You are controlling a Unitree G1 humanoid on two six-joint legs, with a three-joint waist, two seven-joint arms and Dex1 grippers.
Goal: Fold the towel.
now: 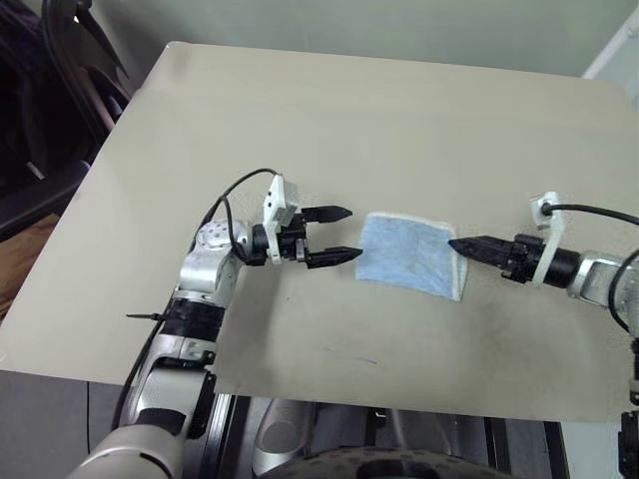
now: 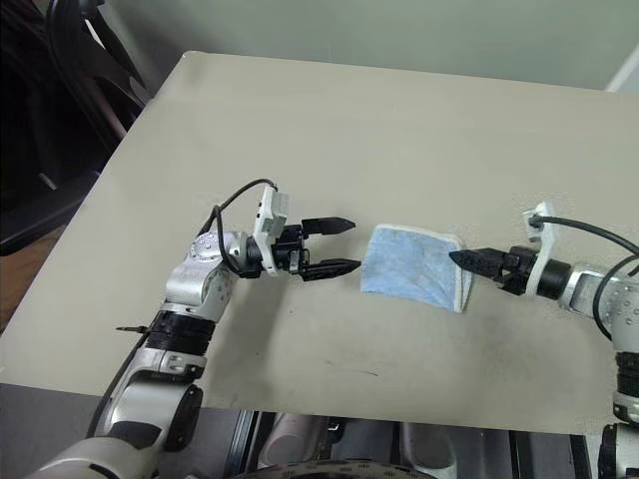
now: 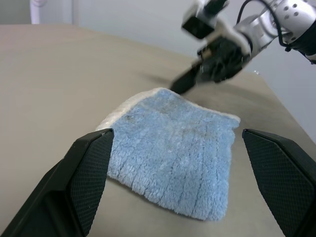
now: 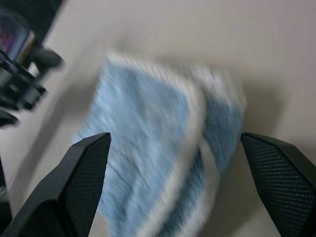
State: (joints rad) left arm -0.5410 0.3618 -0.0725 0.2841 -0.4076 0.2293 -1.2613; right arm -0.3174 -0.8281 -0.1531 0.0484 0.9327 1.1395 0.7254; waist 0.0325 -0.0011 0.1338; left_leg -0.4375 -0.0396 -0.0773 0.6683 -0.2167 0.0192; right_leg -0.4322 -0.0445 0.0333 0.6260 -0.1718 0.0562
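Left eye view shows the towel (image 1: pixel 409 253) lying flat near the middle of the table (image 1: pixel 329 120), already doubled into a compact, roughly square bundle with its whitish edging stacked along the side that faces the right arm. It sits between the two arms and touches neither. The left gripper (image 1: pixel 337 235) hovers just beside one side of it, its black fingers spread apart with nothing between them; in the left wrist view both fingers frame the blue pile from a short way off. The right gripper (image 1: pixel 461 245) points at the opposite, white-edged side, its tip very near the cloth, and in the right wrist view its fingers likewise stand wide and empty around the bundle. The cloth looks soft, limp and light: thick terry that should sag and drape when lifted instead of holding a shape, with a rough pile unlikely to slip from the pads. The layers could shear apart or spring open if dragged. Judged from how it lies, the folding looks nearly or wholly done. If another fold is wanted, the stitched edging or a corner seems the firmest place to pinch, catching all layers together.
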